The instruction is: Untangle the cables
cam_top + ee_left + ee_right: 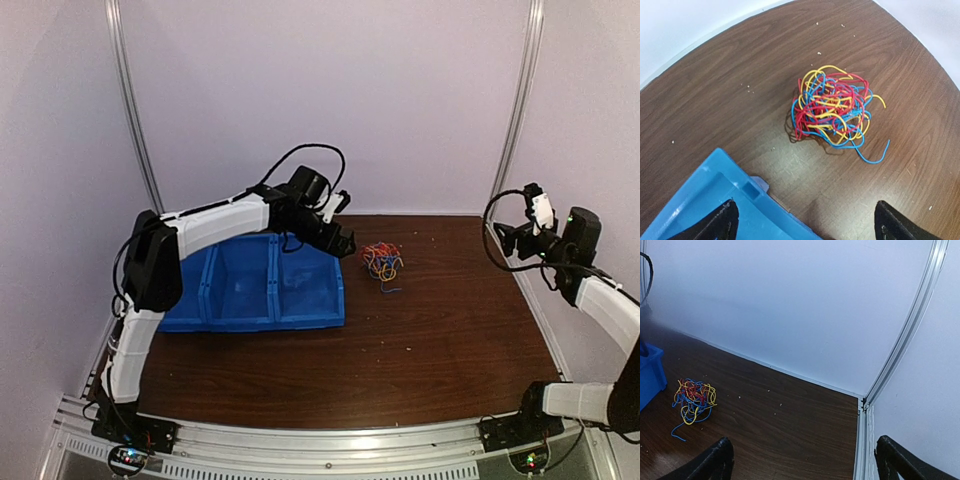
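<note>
Closest to the overhead camera runs a silver slotted rail [330, 455] along the near edge, with both arm bases bolted to it. Beyond it lies a dark brown wood-grain table [400, 350], its surface faintly glossy and scattered with pale specks [747, 87]. Plain pale walls [330, 90] close in the back and sides, and straight metal struts [130, 110] rise at the far corners; one of them shows in the right wrist view, meeting the table's corner.

On the far left part of the table sits a blue plastic bin [310, 318] divided into three compartments. The cables [382, 262] lie on the bare wood just beside the bin's right end, apart from it, as one tight knot of red, yellow and light blue wire. A single blue strand [875, 160] trails out of the knot onto the table.

Hanging above the bin's right end, the left gripper [345, 240] has its jaws wide apart with nothing between them; its own camera looks down on the knot just ahead. At the table's right edge the right gripper [510, 235] is raised, well apart from the knot, its jaws also spread wide and gripping nothing
</note>
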Controlling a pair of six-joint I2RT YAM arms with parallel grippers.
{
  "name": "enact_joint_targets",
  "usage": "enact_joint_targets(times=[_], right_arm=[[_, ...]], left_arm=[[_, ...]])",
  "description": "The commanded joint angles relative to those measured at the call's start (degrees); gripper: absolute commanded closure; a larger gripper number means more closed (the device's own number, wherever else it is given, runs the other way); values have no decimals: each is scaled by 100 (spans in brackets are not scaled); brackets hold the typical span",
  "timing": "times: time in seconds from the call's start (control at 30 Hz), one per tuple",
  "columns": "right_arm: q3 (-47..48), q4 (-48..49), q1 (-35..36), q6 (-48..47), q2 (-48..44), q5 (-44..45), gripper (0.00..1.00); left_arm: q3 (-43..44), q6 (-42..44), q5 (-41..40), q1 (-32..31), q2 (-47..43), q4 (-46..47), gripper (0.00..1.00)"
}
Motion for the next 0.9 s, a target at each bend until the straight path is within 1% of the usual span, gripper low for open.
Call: enact_joint_targets(times=[0.0, 0.1, 0.23, 0.33, 0.37, 0.4, 0.47, 0.5, 0.57, 0.63, 0.73, 0.8, 0.87], right_arm=[[-137, 204, -82, 8, 4, -240, 0], [-65, 105, -81, 3, 225, -392, 0], [89, -99, -81, 15, 576, -731, 0], [357, -320, -23, 12, 810, -933, 1], [636, -681, 51, -51, 957, -948, 0], [1043, -1367, 167, -188, 1193, -972, 0], [1870, -2255, 413, -396, 1743, -936, 0], [2203, -2504, 522, -378, 1992, -901, 0], [2718, -2783, 758, -361, 2386, -796, 0], [3182, -2935, 1115, -432, 2753, -372, 0], [3774, -3264, 1816, -669, 3311, 256, 1], [4089, -3426, 2123, -871, 3678, 292, 4], [4340, -3465, 2316, -998, 4030, 200, 8]], left_arm=[[-664, 176, 18, -177, -1044, 313, 4], [-1430, 380, -112, -390, -1959, 633, 4], [-2869, 617, -502, -549, -3061, 1593, 3], [-3984, 869, -1281, -546, -3779, 2477, 2], [-4257, 999, -1609, -546, -3959, 2667, 2], [-4503, 1092, -2103, -546, -4108, 2823, 2], [-4869, 1152, -2778, -546, -4312, 3003, 2], [-4934, 1142, -2977, -538, -4393, 3014, 2], [-5004, 808, -3280, -538, -4584, 2970, 2], [-5150, 471, -3126, -533, -4870, 2974, 2], [-5644, 263, -2712, -538, -5300, 3335, 2], [-6066, 367, -2628, -541, -5560, 3820, 2], [-6422, 519, -2800, -532, -5697, 4167, 2]])
